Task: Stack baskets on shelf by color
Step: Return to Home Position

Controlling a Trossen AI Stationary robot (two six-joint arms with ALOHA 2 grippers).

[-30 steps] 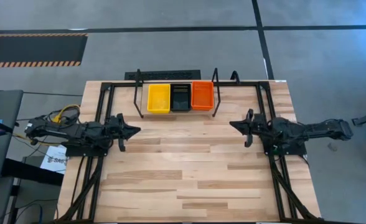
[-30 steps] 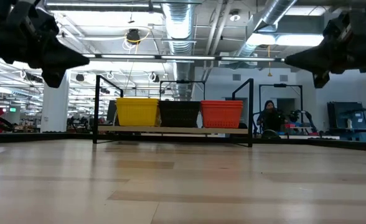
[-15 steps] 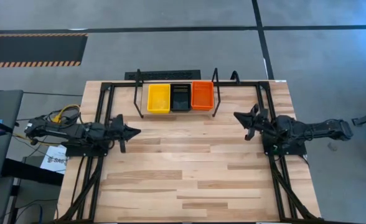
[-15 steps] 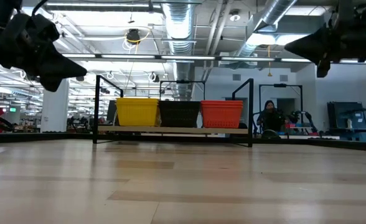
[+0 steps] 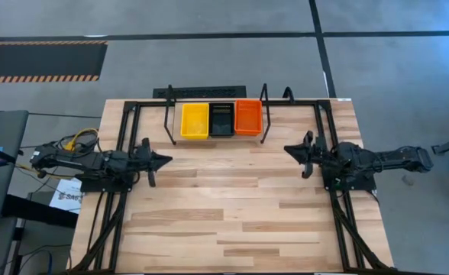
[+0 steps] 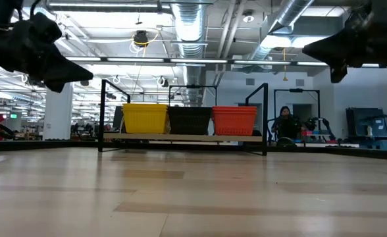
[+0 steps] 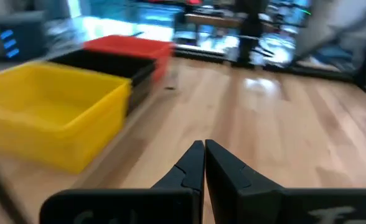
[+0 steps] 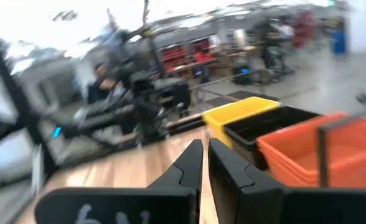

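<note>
Three sorted piles fill the shelf: yellow pile, black pile, orange pile. Job apparently done, left gripper and right gripper hang clear, left fingers together, right fingers slightly apart, empty.

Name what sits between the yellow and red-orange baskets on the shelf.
The black baskets, filling the gap on the shelf; the high and low views show it. The left gripper and right gripper hover at the table sides.
</note>
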